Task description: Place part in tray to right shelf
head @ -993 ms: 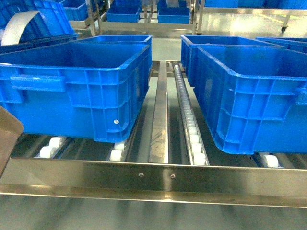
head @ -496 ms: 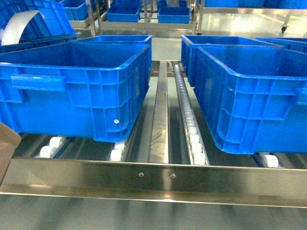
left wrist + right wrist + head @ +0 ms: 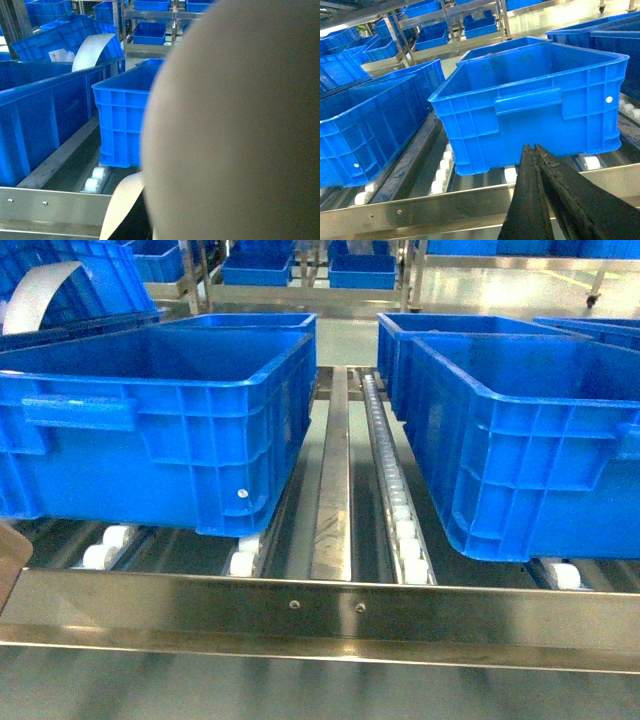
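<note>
The beige tray (image 3: 235, 125) fills most of the left wrist view, close to the camera and off any surface; only a sliver of the tray (image 3: 8, 552) shows at the head view's left edge. It hides my left gripper's fingers, which carry it. The part is out of view. My right gripper (image 3: 534, 147) is shut with nothing between its black fingers. It hovers just in front of the right shelf's steel front rail (image 3: 420, 210), below a blue crate (image 3: 530, 100). The same rail (image 3: 320, 615) crosses the bottom of the head view.
Large blue crates (image 3: 160, 420) (image 3: 530, 430) stand on the shelf's white roller tracks (image 3: 400, 510), with a steel strip (image 3: 332, 480) in the gap between them. A curled white sheet (image 3: 92, 47) lies in a crate at the left. More racks with crates stand behind.
In the head view the tray's corner has slid down and to the left, and is almost out of frame. The crates and shelf have not moved.
</note>
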You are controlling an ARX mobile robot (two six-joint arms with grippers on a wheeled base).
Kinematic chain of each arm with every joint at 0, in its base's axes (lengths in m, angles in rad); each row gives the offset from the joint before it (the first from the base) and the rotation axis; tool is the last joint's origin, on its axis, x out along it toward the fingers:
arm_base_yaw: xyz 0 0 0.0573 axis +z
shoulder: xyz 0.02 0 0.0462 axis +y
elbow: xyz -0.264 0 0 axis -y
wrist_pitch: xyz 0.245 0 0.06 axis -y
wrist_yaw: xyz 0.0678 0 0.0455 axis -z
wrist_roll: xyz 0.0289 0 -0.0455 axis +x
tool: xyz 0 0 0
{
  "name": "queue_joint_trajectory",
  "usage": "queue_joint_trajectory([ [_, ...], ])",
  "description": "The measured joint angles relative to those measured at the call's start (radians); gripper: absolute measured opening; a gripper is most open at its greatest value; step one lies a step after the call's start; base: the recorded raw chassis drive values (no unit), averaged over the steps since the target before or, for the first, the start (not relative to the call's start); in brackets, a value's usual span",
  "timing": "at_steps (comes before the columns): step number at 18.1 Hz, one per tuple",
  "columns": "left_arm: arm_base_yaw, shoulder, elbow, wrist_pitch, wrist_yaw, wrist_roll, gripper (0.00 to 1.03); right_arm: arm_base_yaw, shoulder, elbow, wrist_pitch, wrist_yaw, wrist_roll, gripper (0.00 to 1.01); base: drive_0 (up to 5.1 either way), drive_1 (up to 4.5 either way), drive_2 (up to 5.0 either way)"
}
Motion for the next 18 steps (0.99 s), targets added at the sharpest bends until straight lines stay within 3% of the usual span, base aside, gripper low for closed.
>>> queue_joint_trajectory([
  [10, 0.000, -0.151, 0.000, -0.148, 0.000, 0.000, 0.14, 0.000, 0.000, 0.000, 0.000, 0.000, 0.000, 0.02, 0.0, 0.00, 0.0],
  [13, 0.000, -0.310, 0.000, -0.347, -0.001, -0.002, 0.14, 0.000, 0.000, 0.000, 0.000, 0.000, 0.000, 0.02, 0.0, 0.00, 0.0],
  [14, 0.000, -0.314, 0.000, -0.303, -0.002, 0.000, 0.14, 0.000, 0.000, 0.000, 0.000, 0.000, 0.000, 0.02, 0.0, 0.00, 0.0],
  [18, 0.000, -0.314, 0.001, -0.320, -0.001, 0.000, 0.14, 0.000, 0.000, 0.000, 0.000, 0.000, 0.000, 0.02, 0.0, 0.00, 0.0],
])
